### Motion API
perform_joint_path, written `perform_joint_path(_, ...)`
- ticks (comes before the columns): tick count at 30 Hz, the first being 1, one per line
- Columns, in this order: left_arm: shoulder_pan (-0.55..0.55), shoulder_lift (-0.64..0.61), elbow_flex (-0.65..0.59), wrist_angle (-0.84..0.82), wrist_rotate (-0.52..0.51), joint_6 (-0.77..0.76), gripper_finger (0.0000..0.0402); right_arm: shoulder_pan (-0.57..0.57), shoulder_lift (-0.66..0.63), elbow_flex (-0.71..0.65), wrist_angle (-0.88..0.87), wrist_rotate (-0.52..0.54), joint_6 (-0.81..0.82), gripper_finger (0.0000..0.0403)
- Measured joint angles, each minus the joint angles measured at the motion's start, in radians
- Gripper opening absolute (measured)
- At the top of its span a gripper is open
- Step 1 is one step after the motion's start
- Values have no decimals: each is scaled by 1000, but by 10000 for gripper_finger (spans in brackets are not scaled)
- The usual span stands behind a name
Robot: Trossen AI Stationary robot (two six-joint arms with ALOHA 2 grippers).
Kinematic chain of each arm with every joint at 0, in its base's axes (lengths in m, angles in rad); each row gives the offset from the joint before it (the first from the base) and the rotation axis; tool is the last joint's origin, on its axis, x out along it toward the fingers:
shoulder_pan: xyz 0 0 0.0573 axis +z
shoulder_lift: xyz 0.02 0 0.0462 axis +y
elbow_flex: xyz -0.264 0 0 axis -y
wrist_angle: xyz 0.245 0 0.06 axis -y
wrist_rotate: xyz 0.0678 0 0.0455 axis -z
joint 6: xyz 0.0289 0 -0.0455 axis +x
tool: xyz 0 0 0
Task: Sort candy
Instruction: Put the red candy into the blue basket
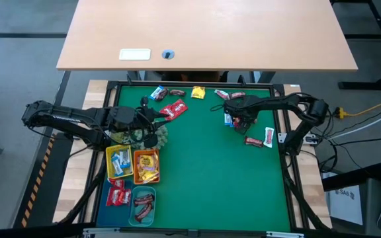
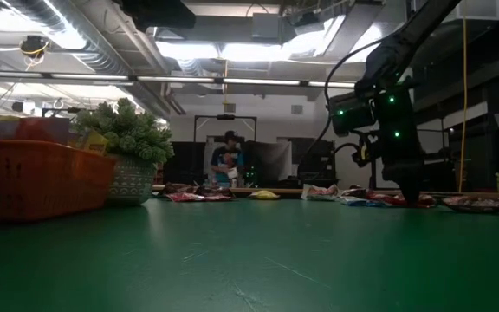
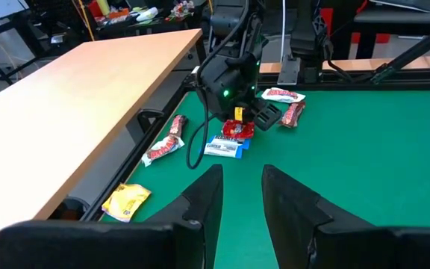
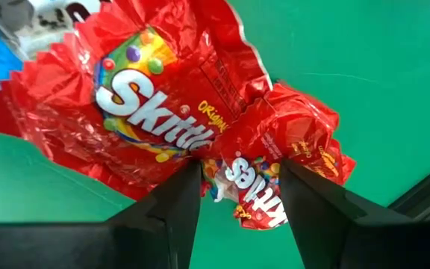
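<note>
High view: I take the green mat [image 1: 210,178] as my landmark. The right gripper [image 1: 238,121] is down on the mat's far-right part, over a red packet [image 1: 237,121] with a blue-white wrapper [image 1: 228,119] touching it. More candy lies along the mat's far edge: a yellow packet [image 1: 198,92], red packets [image 1: 174,110] and dark bars. Two sweets [image 1: 260,139] lie near the mat's right edge. The left gripper [image 1: 152,123] hovers at the mat's left side, above the plant ball [image 1: 137,137]. Four small trays [image 1: 132,178] on the near-left of the mat hold sorted sweets.

Low view: the right arm [image 2: 388,113] reaches down onto the far mat, its fingertips among wrappers; I cannot tell the grip here. An orange tray [image 2: 33,178] and the plant stand at the near left. A person [image 2: 228,160] is in the room behind.

Left wrist view: the left claw's fingers [image 3: 204,198] stand part-way apart with nothing between them.

Right wrist view: the right claw's fingers [image 4: 163,213] are part-way open around a crumpled red Skittles packet, with a second, flatter one [image 4: 133,104] lying against it.
</note>
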Motion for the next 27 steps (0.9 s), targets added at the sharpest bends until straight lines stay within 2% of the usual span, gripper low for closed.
perform_joint_path(5,0,0,0,0,0,0,90,0,1,-1,0,-6,0,167)
perform_joint_path(14,0,0,0,0,0,0,90,-1,2,-3,0,-37,0,70)
perform_joint_path(19,0,0,0,0,0,0,90,-1,6,19,-27,-43,-22,29)
perform_joint_path(23,0,0,0,0,0,0,90,-1,6,57,-35,-93,-60,9)
perform_joint_path(27,0,0,0,0,0,0,90,0,6,92,-37,-143,-89,8)
